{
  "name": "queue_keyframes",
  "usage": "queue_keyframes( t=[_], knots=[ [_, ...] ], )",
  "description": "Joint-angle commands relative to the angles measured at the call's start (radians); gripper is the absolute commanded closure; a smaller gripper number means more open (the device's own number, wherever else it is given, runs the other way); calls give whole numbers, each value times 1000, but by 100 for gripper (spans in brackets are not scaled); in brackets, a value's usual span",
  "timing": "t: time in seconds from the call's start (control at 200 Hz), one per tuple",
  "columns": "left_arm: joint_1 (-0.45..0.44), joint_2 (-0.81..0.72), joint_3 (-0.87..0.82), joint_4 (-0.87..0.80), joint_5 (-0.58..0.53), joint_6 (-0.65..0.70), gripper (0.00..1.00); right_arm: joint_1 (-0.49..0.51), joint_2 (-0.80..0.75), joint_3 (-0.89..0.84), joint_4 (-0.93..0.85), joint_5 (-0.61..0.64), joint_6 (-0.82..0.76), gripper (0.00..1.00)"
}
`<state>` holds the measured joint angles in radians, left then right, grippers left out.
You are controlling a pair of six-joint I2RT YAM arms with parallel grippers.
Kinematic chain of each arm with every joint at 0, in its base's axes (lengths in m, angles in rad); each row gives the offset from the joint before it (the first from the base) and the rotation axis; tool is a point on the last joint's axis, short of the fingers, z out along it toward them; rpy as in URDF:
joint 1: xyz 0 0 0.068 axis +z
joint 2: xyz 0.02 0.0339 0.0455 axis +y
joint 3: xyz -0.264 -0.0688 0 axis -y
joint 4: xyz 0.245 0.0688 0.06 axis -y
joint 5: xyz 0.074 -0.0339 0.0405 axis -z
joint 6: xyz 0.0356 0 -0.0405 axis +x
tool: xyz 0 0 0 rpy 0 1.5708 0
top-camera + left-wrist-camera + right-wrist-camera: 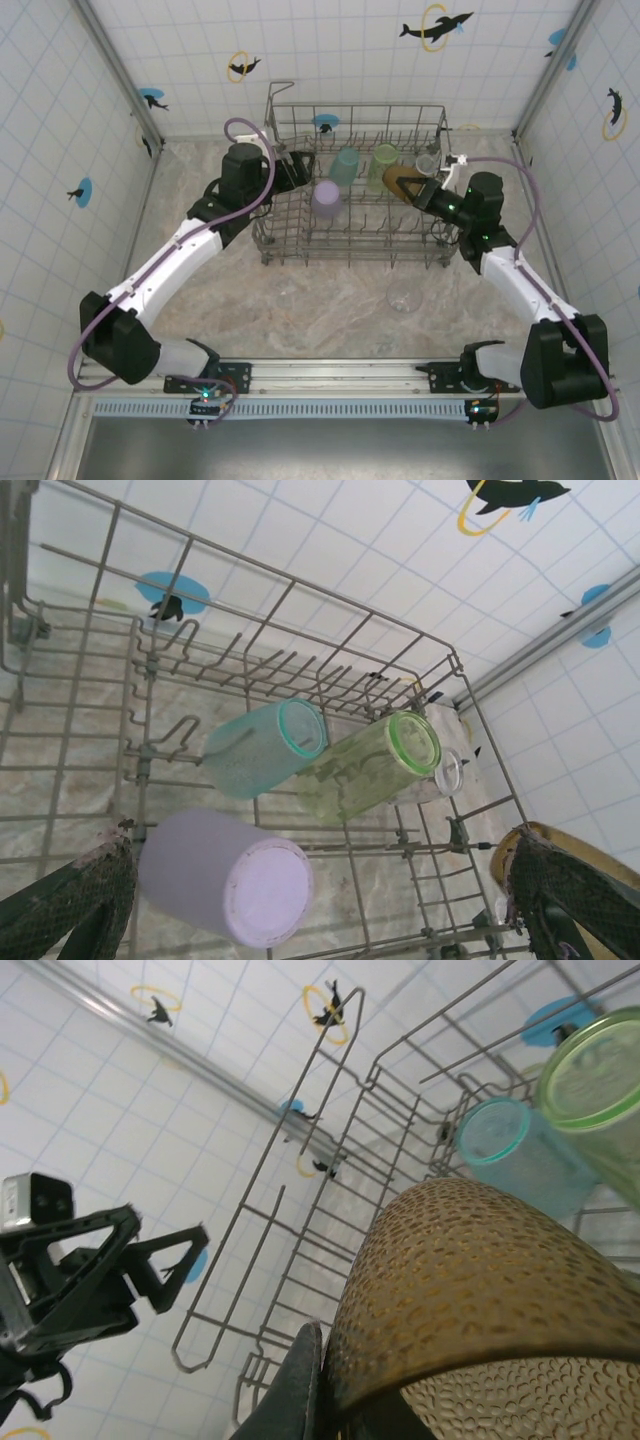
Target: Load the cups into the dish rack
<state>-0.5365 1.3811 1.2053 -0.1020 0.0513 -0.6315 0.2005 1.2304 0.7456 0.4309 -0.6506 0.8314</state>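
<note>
The grey wire dish rack [355, 108] stands at the back middle of the table. Lying in it are a lavender cup [327, 200], a teal cup [345, 165], a lime green cup [382, 165] and a clear cup [427, 164]. My right gripper [415, 188] is shut on the wall of the amber-brown cup [402, 184], holding it over the rack's right part. In the right wrist view the amber cup [480, 1280] is pinched beside one finger [297, 1390]. My left gripper [300, 165] stands open at the rack's left side, above the lavender cup [225, 875].
One more clear cup [403, 298] sits on the marble table in front of the rack, towards the right arm. Tiled walls close in the table on the left, back and right. Upright tines [300, 670] line the rack floor.
</note>
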Motion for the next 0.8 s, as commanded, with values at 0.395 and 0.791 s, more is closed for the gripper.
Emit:
queue_keyframes(
  t=[0.395, 0.791],
  knots=[
    [4, 136, 36, 127, 185, -206, 3, 55, 100, -25, 248, -133, -1, 100],
    [4, 198, 21, 235, 313, -355, 3, 68, 119, -34, 328, -164, 5, 100]
  ],
)
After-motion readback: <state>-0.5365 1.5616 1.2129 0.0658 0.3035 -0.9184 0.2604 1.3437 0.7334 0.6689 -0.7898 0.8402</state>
